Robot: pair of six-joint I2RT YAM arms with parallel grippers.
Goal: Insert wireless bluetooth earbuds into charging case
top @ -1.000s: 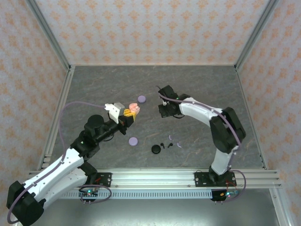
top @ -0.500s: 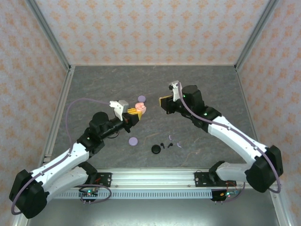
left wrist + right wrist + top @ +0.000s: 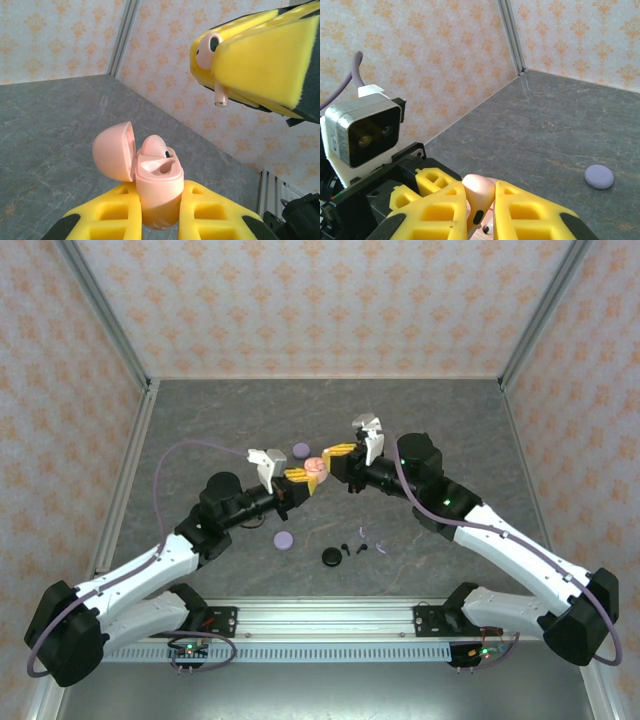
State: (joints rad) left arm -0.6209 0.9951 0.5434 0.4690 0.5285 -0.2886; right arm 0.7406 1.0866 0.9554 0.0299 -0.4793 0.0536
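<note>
Here the left tool [image 3: 159, 217] clamps a rounded, glossy pink case [image 3: 157, 182], lid [image 3: 114, 150] open. The right tool [image 3: 481, 206] pinches a smooth, stemmed pink earbud [image 3: 478, 189].

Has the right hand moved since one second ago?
Yes: the right hand shifted left, closer to the flat round lavender case.

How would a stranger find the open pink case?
Look above the middle of the grey table. The left gripper holds the pink case there. Unlike the lavender discs and black disc lying below, it is raised, lid open.
</note>
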